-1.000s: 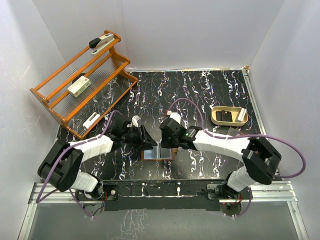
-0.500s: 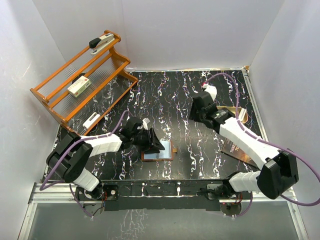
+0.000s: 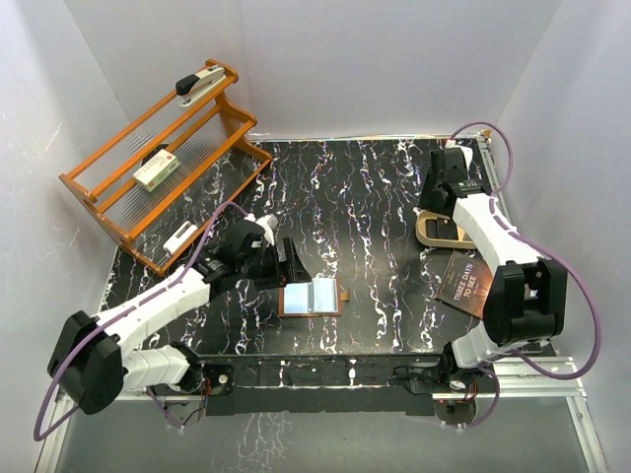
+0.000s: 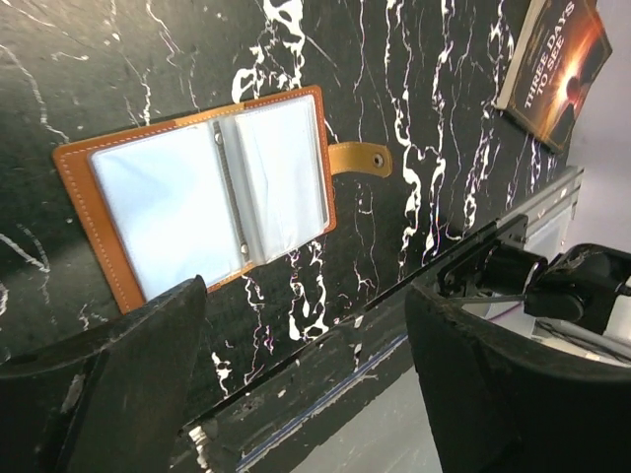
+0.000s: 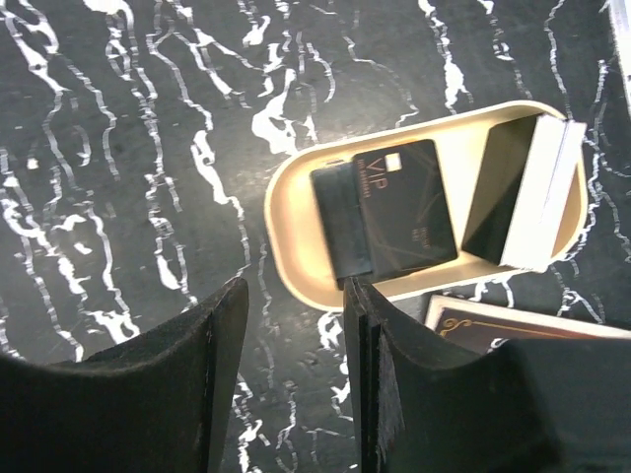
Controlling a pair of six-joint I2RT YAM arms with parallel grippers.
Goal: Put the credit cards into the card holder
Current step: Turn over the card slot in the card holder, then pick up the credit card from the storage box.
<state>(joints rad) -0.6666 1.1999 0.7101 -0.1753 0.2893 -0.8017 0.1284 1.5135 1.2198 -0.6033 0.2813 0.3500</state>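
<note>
The card holder lies spread open on the black marbled table, pale pockets up, its snap tab pointing right. My left gripper hovers just left of and above it, open wide and holding nothing. Dark credit cards, one marked VIP, lie in a tan oval tray at the right. Another card leans against the tray's far end. My right gripper hangs above the tray's near end, open, nothing between its fingers.
A dark brown lettered book lies just in front of the tray. An orange rack at the back left carries a stapler and a white-and-green box.
My right arm swung away from the card holder to the back right, over the tray. My left gripper opened and pulled back off the holder, which now lies uncovered.
</note>
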